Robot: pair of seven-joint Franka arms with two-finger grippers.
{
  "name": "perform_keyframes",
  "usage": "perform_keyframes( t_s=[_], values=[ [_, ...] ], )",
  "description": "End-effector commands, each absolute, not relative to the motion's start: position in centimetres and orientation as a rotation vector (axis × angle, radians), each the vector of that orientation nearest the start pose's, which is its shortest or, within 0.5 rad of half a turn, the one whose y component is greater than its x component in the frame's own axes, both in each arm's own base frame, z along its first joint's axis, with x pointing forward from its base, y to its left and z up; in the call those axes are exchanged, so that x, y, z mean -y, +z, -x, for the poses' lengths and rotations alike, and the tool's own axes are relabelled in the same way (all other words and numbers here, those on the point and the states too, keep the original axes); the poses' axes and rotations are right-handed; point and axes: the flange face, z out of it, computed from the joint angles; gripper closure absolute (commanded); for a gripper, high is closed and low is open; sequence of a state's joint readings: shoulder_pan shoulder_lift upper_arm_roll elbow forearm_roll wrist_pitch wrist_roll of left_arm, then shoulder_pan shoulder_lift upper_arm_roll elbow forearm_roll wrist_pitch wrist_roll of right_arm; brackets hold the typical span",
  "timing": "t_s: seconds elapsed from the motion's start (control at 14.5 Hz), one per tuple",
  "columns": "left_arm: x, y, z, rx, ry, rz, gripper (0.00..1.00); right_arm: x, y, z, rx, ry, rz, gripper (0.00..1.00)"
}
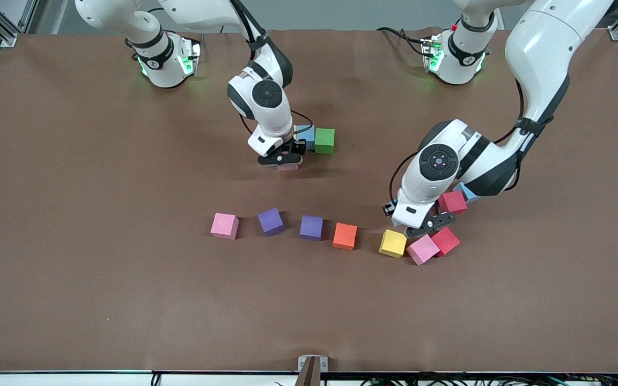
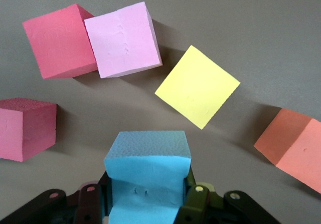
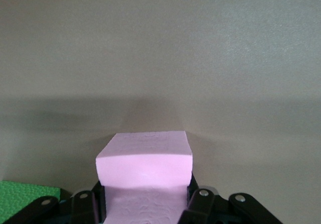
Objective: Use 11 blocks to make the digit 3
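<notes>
Brown matte table (image 1: pixel 100 279) fills our view, with both arm bases along its edge farthest from the front camera. We take the small green foam cube (image 1: pixel 324 140) as our landmark. Just beside it, toward the right arm's end, sits a light blue foam cube (image 1: pixel 305 134), slightly hidden by the right arm's gripper and cable. The right gripper (image 1: pixel 283 158) is down at the table close to the green cube, clamped on a pink foam cube (image 3: pixel 145 169).

Well nearer the front camera than the green cube we see a loose row: another pink foam cube (image 1: pixel 225 225), two purple foam cubes (image 1: pixel 271 221) (image 1: pixel 311 227), an orange foam cube (image 1: pixel 345 236), a yellow foam cube (image 1: pixel 392 243) and a third pink foam cube (image 1: pixel 422 249), which touches a red foam cube (image 1: pixel 445 240). A second red foam cube (image 1: pixel 453 202) lies a little farther from the camera than that one.

The left gripper (image 1: pixel 430 222) is over this cluster, toward the left arm's end from the green cube, its jaws closed on a second light blue foam cube (image 2: pixel 147 171). No digit 3 is formed yet.
</notes>
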State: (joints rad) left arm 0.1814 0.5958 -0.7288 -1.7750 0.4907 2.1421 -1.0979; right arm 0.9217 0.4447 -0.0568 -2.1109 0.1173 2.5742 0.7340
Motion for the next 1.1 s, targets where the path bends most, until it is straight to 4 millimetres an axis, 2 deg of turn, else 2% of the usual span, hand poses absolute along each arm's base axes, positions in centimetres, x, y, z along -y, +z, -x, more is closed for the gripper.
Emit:
perform_keyframes(
  t_s=[0.0,1.03],
  values=[
    [28.23,29.08,-58.35,0.555,0.048,3.05,0.67,-44.01,19.32,-36.02,0.043,0.064,3.108,0.99],
    [28.5,29.08,-58.22,0.562,0.048,3.049,0.67,-43.62,18.96,-35.38,0.023,0.084,3.122,0.99]
  ],
)
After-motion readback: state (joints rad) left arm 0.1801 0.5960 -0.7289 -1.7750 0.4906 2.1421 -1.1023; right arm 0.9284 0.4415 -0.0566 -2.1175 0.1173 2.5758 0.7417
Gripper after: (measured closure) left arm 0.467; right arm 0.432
